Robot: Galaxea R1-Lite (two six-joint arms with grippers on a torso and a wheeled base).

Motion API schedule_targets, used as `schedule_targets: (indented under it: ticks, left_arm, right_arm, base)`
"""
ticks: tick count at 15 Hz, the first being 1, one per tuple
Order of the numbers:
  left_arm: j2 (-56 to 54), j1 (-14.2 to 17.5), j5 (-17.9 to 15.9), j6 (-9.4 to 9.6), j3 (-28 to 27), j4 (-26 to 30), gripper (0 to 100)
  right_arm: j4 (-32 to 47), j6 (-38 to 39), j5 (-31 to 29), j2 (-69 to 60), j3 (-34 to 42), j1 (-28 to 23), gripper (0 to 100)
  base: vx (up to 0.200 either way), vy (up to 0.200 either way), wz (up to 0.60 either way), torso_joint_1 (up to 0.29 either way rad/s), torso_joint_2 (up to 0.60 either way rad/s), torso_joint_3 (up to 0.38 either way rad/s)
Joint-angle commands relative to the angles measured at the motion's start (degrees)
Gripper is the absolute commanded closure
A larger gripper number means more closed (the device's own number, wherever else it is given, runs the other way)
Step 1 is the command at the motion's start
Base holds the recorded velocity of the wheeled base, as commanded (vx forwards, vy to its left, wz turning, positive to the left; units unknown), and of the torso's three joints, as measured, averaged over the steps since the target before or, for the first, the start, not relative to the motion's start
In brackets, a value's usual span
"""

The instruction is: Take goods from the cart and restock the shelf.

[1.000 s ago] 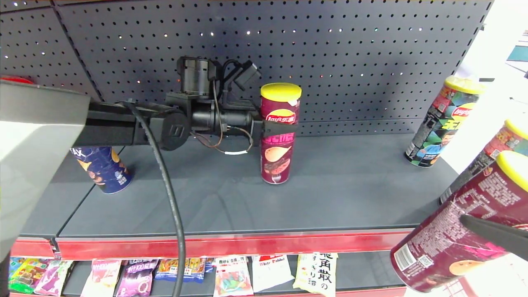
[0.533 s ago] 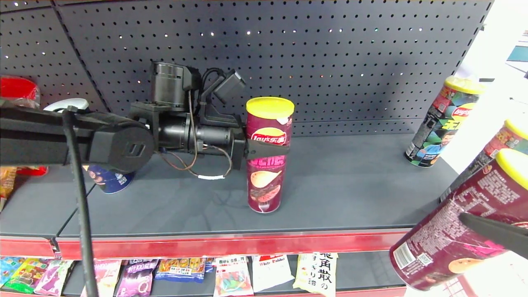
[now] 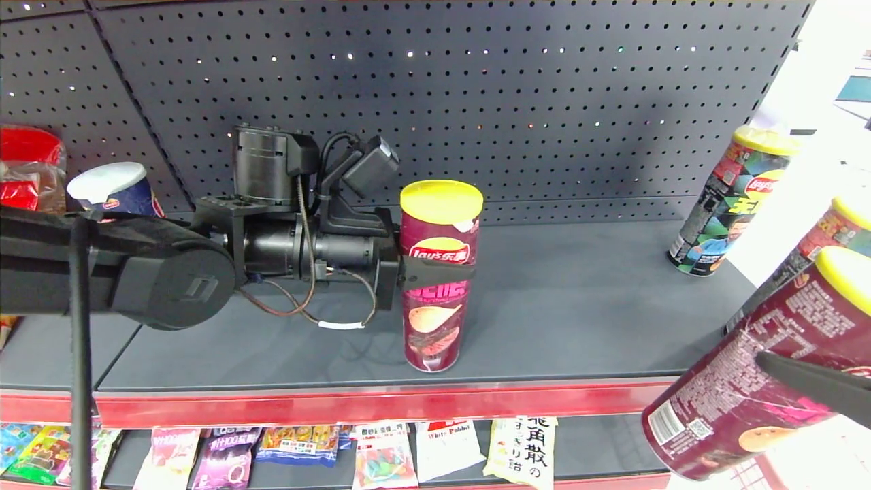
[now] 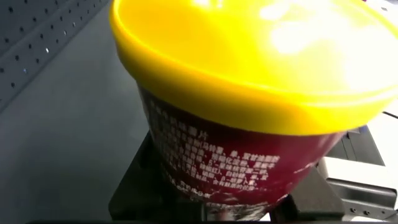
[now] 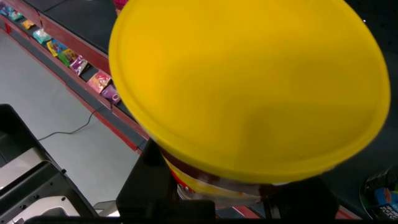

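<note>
Perforated dark grey metal panel (image 3: 544,102) as backdrop, over a matt grey shelf board (image 3: 578,306) with a glossy red front lip (image 3: 374,405).

Head view:
- First maroon can (image 3: 435,299): tall cardboard cylinder, glossy printed wrap with a chip picture, and a flat yellow plastic lid. It is upright at the front of the shelf board, base just behind the red lip.
- Left gripper (image 3: 435,269): black, clamped around the first maroon can at mid-height.
- Second maroon can (image 3: 748,388): same make, tilted, in the air in front of the right end of the shelf board.
- Right gripper (image 3: 779,367): one black finger lies across the second maroon can, grasping it.
- Blue can (image 3: 112,190), white lid, at the back of the shelf board on the left.
- Dark patterned can (image 3: 731,204), yellow lid, on the right end of the shelf board.
- Snack packets (image 3: 381,452), soft foil, in a row under the shelf board.

Left wrist view:
- First maroon can (image 4: 230,168) seen from above the lid, with fine white print on its side. The left gripper (image 4: 224,199) presses black fingers (image 4: 134,186) against both flanks, the shelf board (image 4: 62,137) beneath.

Right wrist view:
- Second maroon can (image 5: 249,87), its round yellow lid facing the camera. The right gripper (image 5: 224,196) is closed on the body.
</note>
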Motion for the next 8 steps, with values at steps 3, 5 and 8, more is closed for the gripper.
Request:
schedule_targets:
  ticks: [3,5,8]
  left_arm:
    - [-0.3,0.0,0.5,-0.08,1.3,-0.2,100]
    - [-0.3,0.0,0.5,0.01,1.8,-0.2,100]
    - [-0.5,-0.1,0.5,0.01,3.3,-1.7,100]
  right_arm:
    - [0.0,0.0,0.0,0.0,0.0,0.0,100]
    - [0.0,0.0,0.0,0.0,0.0,0.0,100]
    - [0.1,0.0,0.0,0.1,0.0,0.0,100]
  base:
    - [0.0,0.0,0.0,0.0,0.0,0.0]
    - [0.0,0.0,0.0,0.0,0.0,0.0]
    - [0.0,0.0,0.0,0.0,0.0,0.0]
